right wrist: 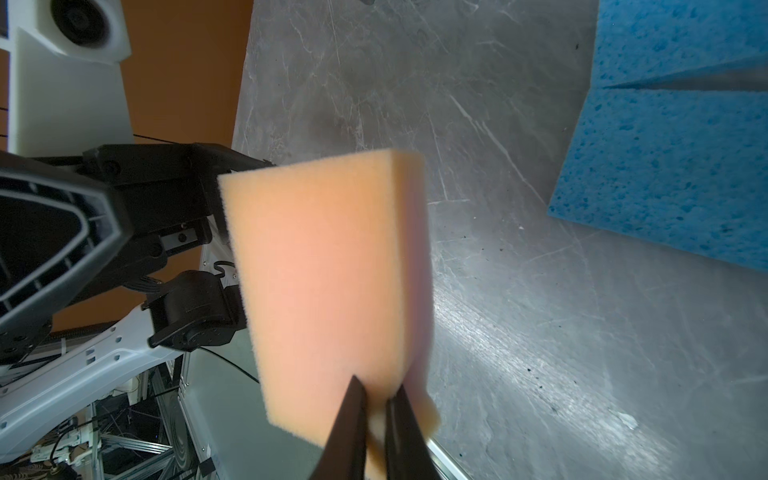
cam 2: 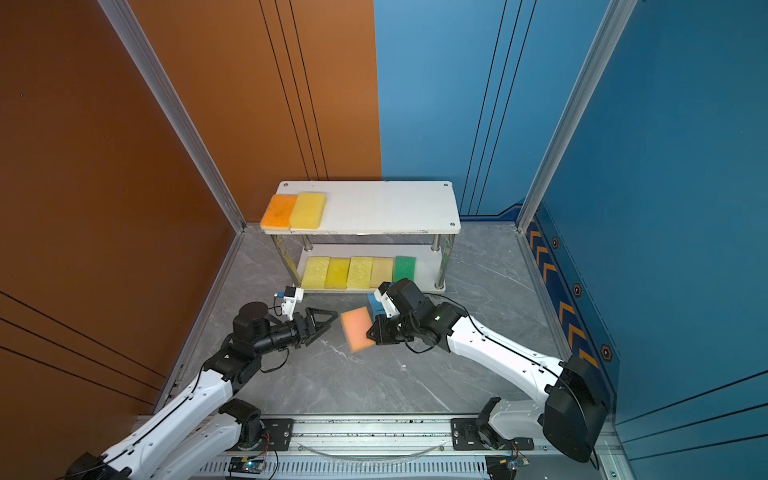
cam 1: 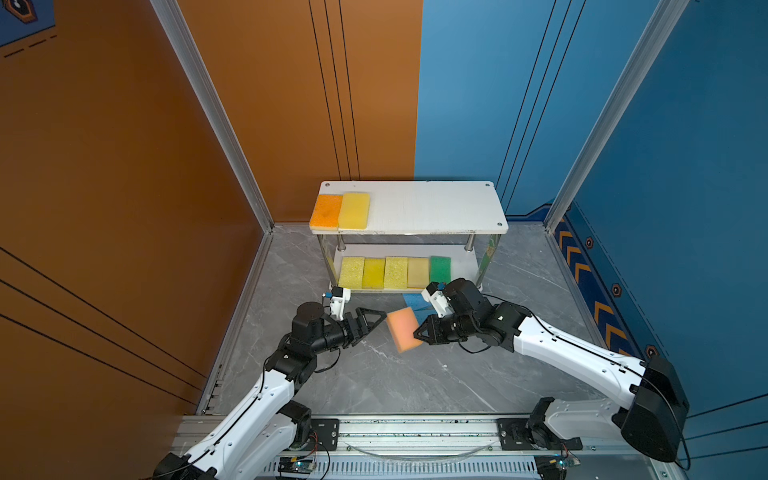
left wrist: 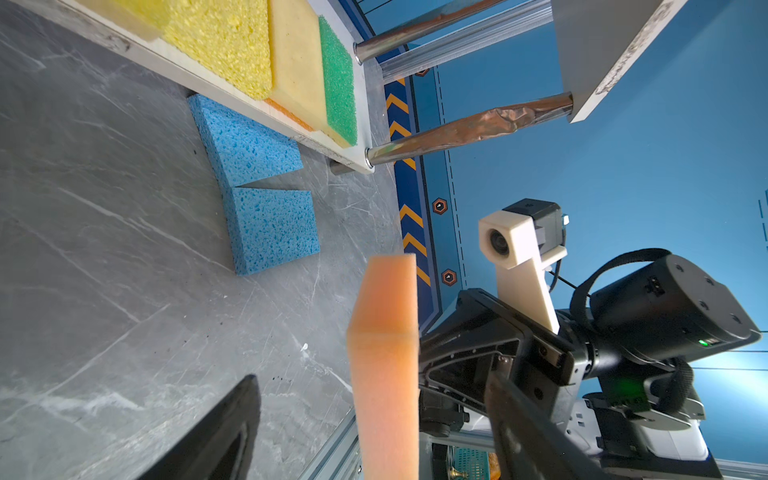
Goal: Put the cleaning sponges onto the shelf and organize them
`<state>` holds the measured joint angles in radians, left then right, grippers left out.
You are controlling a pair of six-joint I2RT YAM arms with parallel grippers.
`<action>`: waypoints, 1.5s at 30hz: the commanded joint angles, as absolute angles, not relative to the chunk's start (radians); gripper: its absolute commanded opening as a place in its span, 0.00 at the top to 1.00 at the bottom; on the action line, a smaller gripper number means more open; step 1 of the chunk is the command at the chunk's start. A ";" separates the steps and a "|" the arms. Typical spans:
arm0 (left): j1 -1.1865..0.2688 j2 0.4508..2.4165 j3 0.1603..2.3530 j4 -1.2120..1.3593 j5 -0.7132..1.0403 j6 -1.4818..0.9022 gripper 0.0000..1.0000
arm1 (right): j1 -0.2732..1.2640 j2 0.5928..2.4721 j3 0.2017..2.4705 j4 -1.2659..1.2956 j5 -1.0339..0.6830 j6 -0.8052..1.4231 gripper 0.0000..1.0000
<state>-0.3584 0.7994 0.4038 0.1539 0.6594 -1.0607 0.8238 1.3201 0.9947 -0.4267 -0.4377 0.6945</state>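
Observation:
My right gripper [cam 1: 416,333] [cam 2: 369,332] [right wrist: 376,390] is shut on one end of the pink sponge [cam 1: 402,330] [cam 2: 356,330] [left wrist: 384,365] [right wrist: 328,282] and holds it above the floor. My left gripper [cam 1: 376,322] [cam 2: 328,324] [left wrist: 374,399] faces it, open and empty, with its fingertips just short of the sponge's free end. The white shelf [cam 1: 436,208] [cam 2: 390,208] carries an orange sponge [cam 1: 326,212] and a yellow sponge [cam 1: 354,210] on top. The lower tier holds three yellow sponges [cam 1: 373,273], a beige one [cam 1: 417,272] and a green one [cam 1: 440,269]. Two blue sponges [cam 1: 413,301] [left wrist: 272,228] [right wrist: 665,166] lie on the floor.
The shelf's front edge is close behind the blue sponges. An orange wall [cam 1: 124,187] closes the left side and a blue wall [cam 1: 685,187] the right. An aluminium rail [cam 1: 415,432] runs along the front edge between the arm bases.

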 commanded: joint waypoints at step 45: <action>-0.407 0.821 0.412 0.252 0.642 -1.046 0.83 | 0.871 1.342 1.093 -0.440 -0.453 0.676 0.53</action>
